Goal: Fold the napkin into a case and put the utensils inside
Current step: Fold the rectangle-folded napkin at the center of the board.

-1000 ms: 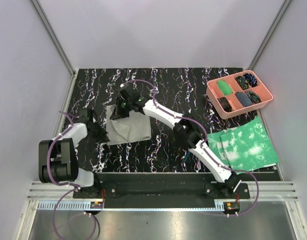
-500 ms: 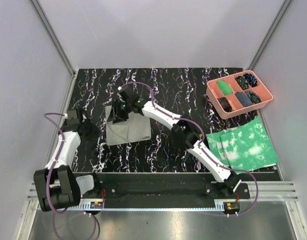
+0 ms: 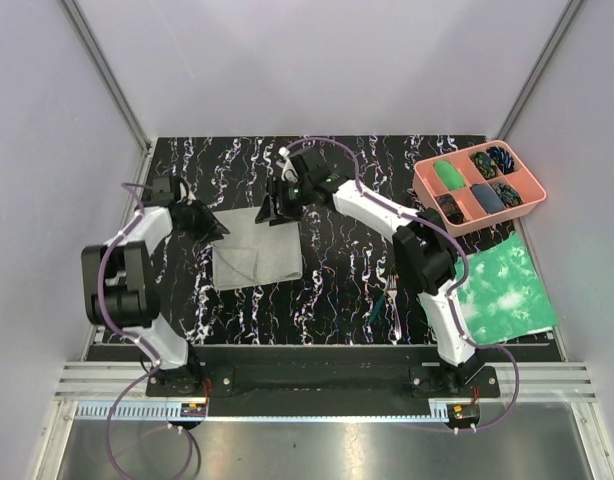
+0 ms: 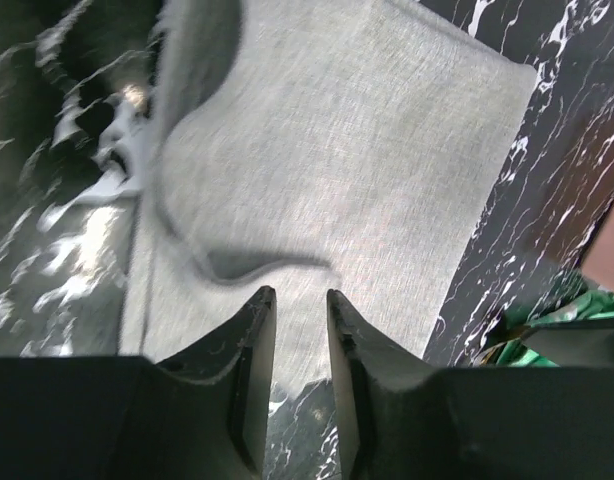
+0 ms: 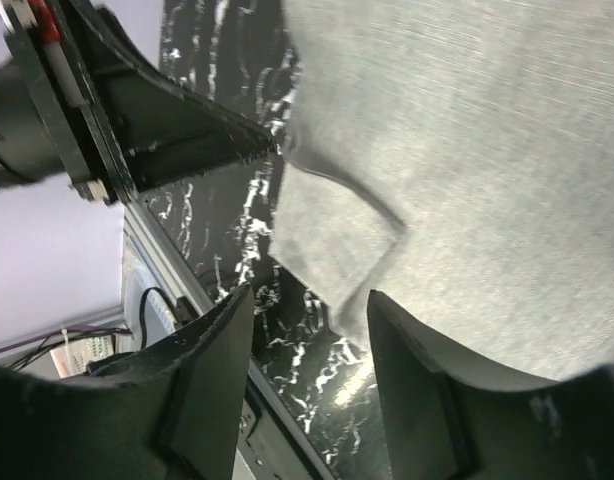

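The plain grey napkin (image 3: 257, 250) lies flat on the black marbled table, left of centre, with a raised crease near its left edge (image 4: 227, 265). My left gripper (image 3: 213, 229) hovers at the napkin's back left corner; its jaws (image 4: 298, 295) stand a little apart over the cloth (image 4: 367, 170) with nothing between them. At the back edge of the napkin my right gripper (image 3: 271, 211) is open and empty, its fingertips (image 5: 309, 300) above the middle of that edge. The utensils (image 3: 393, 303) lie on the table beside the right arm's forearm. No case shape shows.
A pink compartmented tray (image 3: 524, 203) with small items stands at the back right. A green-and-white mottled sheet (image 3: 502, 290) lies at the right. The left gripper's black body (image 5: 177, 130) shows close by in the right wrist view. Grey walls enclose the table.
Both grippers have opened and let go of the napkin. The left gripper swung from the napkin's front left to its back left corner; the right gripper drew back and to the right.
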Motion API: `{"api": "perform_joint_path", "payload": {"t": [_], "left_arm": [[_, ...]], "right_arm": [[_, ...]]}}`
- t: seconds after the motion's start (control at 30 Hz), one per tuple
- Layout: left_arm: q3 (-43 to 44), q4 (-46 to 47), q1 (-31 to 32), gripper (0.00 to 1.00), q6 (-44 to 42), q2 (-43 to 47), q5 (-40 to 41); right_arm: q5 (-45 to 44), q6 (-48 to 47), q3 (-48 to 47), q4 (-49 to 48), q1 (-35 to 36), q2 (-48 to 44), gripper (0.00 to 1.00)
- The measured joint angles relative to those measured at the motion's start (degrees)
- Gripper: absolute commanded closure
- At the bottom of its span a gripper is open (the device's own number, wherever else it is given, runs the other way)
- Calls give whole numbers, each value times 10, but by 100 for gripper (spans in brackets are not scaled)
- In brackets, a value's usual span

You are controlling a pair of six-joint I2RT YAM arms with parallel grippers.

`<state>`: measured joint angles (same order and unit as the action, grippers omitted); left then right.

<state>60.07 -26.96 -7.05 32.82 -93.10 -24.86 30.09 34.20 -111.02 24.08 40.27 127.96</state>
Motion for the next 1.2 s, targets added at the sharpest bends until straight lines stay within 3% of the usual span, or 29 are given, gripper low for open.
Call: {"api": "perform_joint_path", "payload": {"t": [0.2,0.4,1.2], "left_arm": [[74,5,11,75,-3,-105,-2],[92,6,5,76,-2,-156,7],[95,19,4,76,18,-165,30]], "right_arm": [[36,8,61,-62,-4,27,38],[76,37,94,-125,8,54,37],[87,90,123,-214,55,90,37]]}}
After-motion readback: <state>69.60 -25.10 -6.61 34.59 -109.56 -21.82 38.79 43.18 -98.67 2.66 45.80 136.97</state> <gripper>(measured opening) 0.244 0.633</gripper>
